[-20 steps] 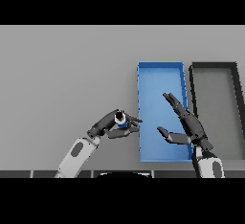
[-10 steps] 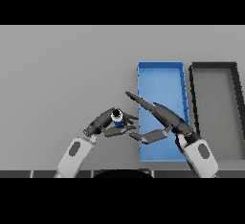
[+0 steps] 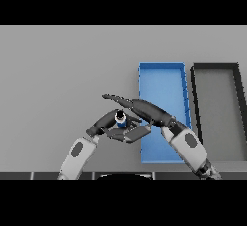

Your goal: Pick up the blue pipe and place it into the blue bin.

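**Handover of the pipe, left of the bin**

The blue pipe sits just left of the blue bin, held in the curled fingers of the left hand. The right hand reaches across from the bin side — fingers straight and spread, above and under the pipe, not closed on it. Judged step: transfer between hands. Next move calls for the right hand to close on the pipe — then carry it over the bin's near wall. A dark bin stands beside, unused.
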